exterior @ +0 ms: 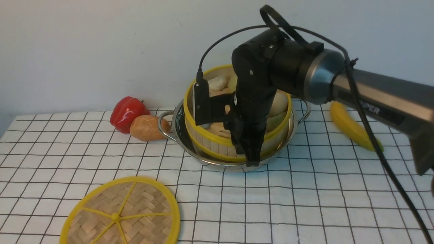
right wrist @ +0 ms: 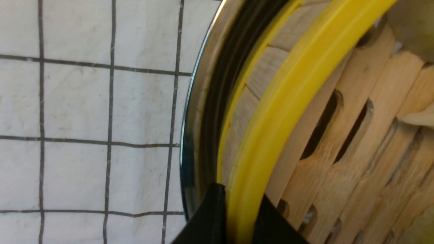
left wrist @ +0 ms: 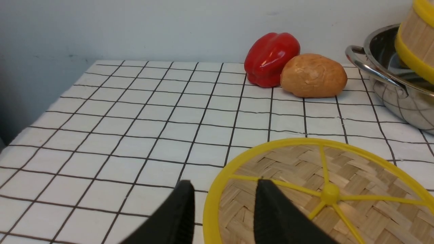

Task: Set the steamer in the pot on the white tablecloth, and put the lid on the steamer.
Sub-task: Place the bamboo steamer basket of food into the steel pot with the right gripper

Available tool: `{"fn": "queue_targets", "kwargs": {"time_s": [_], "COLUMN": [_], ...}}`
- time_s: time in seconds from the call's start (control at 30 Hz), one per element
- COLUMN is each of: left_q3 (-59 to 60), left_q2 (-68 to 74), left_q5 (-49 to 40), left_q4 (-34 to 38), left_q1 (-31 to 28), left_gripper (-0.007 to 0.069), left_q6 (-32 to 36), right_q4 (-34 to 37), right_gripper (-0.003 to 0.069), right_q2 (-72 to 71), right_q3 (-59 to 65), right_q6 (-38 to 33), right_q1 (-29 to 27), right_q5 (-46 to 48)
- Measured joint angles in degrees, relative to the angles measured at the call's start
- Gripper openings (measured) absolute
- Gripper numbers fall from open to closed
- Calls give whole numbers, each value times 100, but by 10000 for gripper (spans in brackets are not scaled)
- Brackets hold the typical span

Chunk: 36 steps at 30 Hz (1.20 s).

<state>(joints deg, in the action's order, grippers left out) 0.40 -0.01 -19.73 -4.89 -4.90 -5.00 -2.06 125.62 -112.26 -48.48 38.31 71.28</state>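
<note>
The steamer (exterior: 210, 144), with buns inside, sits tilted in the shiny pot (exterior: 181, 137) on the white tablecloth (exterior: 305, 203). Its near side is low in the pot and its far side is raised. My right gripper (exterior: 252, 157) reaches down from above and is shut on the steamer's near yellow rim. In the right wrist view the gripper (right wrist: 239, 220) pinches that rim, with slats of the steamer (right wrist: 339, 142) on one side and the pot (right wrist: 203, 101) on the other. The lid (exterior: 120, 213) lies flat at the front left. My left gripper (left wrist: 225, 183) is open, held up clear of the lid (left wrist: 305, 169).
A red pepper (exterior: 127, 113) and a brown bread roll (exterior: 147, 128) lie just left of the pot's handle. A yellow banana (exterior: 352, 127) lies to the pot's right, under my right arm. The wall stands close behind the pot.
</note>
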Motion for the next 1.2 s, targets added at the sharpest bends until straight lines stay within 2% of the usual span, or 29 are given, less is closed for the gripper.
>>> {"fn": "queue_targets", "kwargs": {"time_s": [0.3,0.57,1.2], "left_q3": [0,0,0], "left_q2": [0,0,0], "left_q5": [0,0,0], "left_q4": [0,0,0], "left_q1": [0,0,0], "left_gripper": [243,243,243], "left_q6": [0,0,0], "right_q4": [-34,-233,-171], "right_gripper": [64,64,64], "right_q2": [188,287,460], "right_q3": [0,-10,-17], "right_q6": [-125,-131,-131], "right_q1": [0,0,0], "right_q5": [-296,-306,-236]}}
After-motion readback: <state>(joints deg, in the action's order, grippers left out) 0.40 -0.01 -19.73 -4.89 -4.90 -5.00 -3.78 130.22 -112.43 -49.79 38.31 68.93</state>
